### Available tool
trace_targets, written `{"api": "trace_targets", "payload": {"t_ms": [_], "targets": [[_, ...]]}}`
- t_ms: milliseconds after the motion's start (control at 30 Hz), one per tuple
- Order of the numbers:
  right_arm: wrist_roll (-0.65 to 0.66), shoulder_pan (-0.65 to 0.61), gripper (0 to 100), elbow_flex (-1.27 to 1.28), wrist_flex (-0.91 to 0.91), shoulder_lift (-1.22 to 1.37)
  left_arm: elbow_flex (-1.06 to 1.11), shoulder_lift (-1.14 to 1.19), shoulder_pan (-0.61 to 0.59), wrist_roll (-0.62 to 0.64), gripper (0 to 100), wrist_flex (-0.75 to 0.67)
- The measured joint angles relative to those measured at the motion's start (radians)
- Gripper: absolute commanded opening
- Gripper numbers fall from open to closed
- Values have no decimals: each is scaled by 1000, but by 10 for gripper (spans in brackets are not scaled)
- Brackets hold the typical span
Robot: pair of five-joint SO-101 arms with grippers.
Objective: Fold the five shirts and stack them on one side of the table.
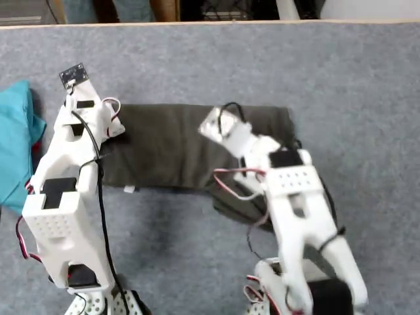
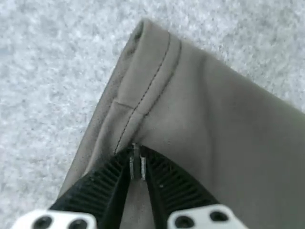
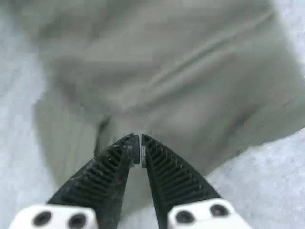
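The dark olive fabric shirt (image 1: 164, 144) lay spread at the centre of the grey felt table (image 1: 341, 72). The left gripper (image 2: 137, 164) was clamped on its stitched hem corner. The right gripper (image 3: 140, 149) was moving above the shirt, probably so both could draw one fold across.

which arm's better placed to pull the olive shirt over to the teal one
Left, probably: left hand grips the olive shirt at the end nearest the teal shirt; right hand is over its middle.

Looks like a robotics lab or workshop: grey felt-covered table (image 1: 367, 79), white left arm (image 1: 62, 190) and right arm (image 1: 295, 197) with exposed wiring, cables (image 1: 230, 10) past the far edge.
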Motion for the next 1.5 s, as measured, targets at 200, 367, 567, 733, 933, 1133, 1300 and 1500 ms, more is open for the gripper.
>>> {"api": "trace_targets", "payload": {"t_ms": [200, 367, 567, 733, 933, 1133, 1300, 1500], "targets": [[-160, -38, 14, -77, -66, 222, 0, 0, 0, 0, 35, 0], [-173, -100, 14, -77, 25, 239, 0, 0, 0, 0, 35, 0], [-164, -138, 14, -77, 147, 239, 0, 0, 0, 0, 35, 0], [-72, -180, 14, -77, 301, 239, 0, 0, 0, 0, 35, 0], [18, -226, 14, -78, 434, 144, 0, 0, 0, 0, 35, 0], [32, -166, 14, -166, 431, -14, 0, 0, 0, 0, 35, 0], [32, -157, 14, -114, 319, 6, 0, 0, 0, 0, 35, 0], [29, -157, 14, 11, 275, 89, 0, 0, 0, 0, 35, 0]]}}
